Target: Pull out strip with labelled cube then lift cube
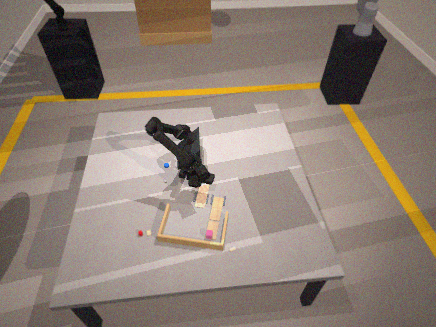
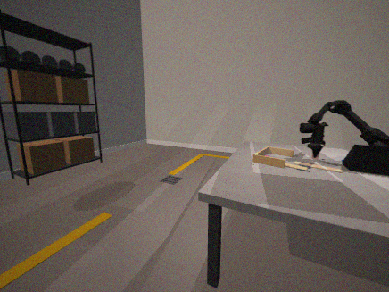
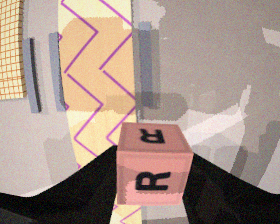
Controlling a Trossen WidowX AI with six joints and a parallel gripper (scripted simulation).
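Note:
My gripper [image 1: 202, 183] [image 2: 315, 156] is shut on the pink cube [image 3: 155, 170], whose visible faces each carry a black R. In the wrist view the cube is between the dark fingers, over a pale strip [image 1: 202, 196] [image 3: 95, 85] with purple zigzag lines. Whether the cube still touches that strip is unclear. The strip lies between slate-blue guides [image 3: 57, 72] [image 3: 145, 65], outside the open side of the wooden frame [image 1: 161, 224] [image 2: 268, 160]. A second strip [image 1: 217, 208] [image 3: 11, 50] with an orange grid lies beside it. A magenta cube [image 1: 209, 234] sits at its far end, inside the frame.
A blue ball [image 1: 166, 165] lies beside the arm. A red ball [image 1: 140, 233] and a small yellowish block [image 1: 149, 233] lie left of the frame. A small pale piece [image 1: 232, 249] lies off its front right corner. Another slate-blue guide [image 3: 32, 75] stands beside the grid strip.

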